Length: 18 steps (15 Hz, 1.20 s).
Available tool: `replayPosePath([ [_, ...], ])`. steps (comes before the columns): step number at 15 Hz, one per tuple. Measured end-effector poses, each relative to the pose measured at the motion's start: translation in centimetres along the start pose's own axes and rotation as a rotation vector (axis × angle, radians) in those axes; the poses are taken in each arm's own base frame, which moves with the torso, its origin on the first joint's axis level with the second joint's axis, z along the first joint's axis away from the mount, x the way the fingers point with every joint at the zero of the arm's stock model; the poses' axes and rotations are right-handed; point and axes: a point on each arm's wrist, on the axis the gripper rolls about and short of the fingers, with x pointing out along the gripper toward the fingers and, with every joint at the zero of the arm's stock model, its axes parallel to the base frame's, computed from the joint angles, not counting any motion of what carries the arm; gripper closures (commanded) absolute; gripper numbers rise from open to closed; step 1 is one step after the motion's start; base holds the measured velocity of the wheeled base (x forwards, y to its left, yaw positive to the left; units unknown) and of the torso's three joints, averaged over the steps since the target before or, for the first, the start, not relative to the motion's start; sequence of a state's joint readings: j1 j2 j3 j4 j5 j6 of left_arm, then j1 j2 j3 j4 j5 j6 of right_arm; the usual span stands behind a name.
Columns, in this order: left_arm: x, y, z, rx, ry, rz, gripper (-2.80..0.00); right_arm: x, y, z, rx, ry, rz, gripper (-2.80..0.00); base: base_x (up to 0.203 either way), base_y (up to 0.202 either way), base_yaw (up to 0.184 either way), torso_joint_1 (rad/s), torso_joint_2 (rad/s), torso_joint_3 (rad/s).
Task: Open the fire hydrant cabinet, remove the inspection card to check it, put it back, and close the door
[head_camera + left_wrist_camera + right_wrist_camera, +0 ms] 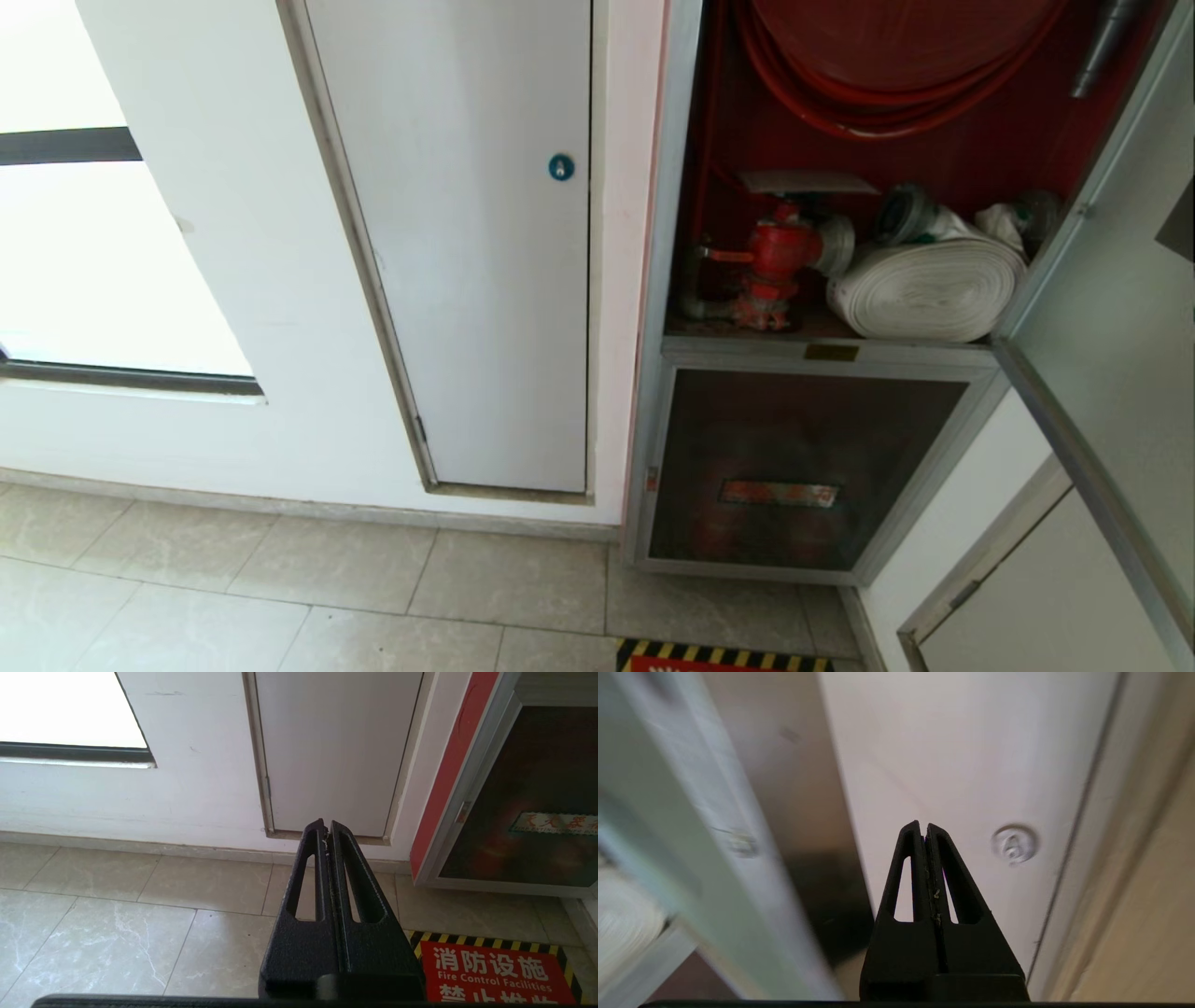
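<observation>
The fire hydrant cabinet (667, 280) stands open, red inside, with a red hose reel (887, 65), a red valve (780, 252) and a white rolled hose (929, 289). A thin pale sheet, the inspection card (805, 181), lies flat above the valve; its print cannot be read. The door (1120, 308) is swung out to the right. My right gripper (924, 828) is shut and empty, outside the head view. It points at a white panel with a round lock (1014, 843), beside the door's silver frame (714, 835). My left gripper (326, 826) hangs parked low, shut, over the floor tiles.
A white panel with a round blue lock (560, 168) is left of the cabinet, and a window (93, 233) is further left. A lower glass panel with a red label (780, 493) sits under the shelf. A red floor sign with hazard stripes (495, 975) lies before it.
</observation>
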State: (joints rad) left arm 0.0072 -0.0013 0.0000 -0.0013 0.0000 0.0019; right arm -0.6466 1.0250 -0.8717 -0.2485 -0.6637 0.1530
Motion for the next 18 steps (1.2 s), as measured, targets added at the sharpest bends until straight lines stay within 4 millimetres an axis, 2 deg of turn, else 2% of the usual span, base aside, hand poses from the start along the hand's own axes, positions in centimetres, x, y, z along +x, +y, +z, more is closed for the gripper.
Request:
replayPosePath([
  [8,0.0,0.0,0.0,0.0,0.0,0.0,0.0,-2.0,-0.3,-1.1,0.022,0.045,0.211,0.0,0.0,0.0,0.0,0.0,0.0,0.0],
  [18,0.0,0.0,0.0,0.0,0.0,0.0,0.0,-4.2,1.1,-1.5,0.09,0.113,0.554,0.0,0.0,0.0,0.0,0.0,0.0,0.0],
])
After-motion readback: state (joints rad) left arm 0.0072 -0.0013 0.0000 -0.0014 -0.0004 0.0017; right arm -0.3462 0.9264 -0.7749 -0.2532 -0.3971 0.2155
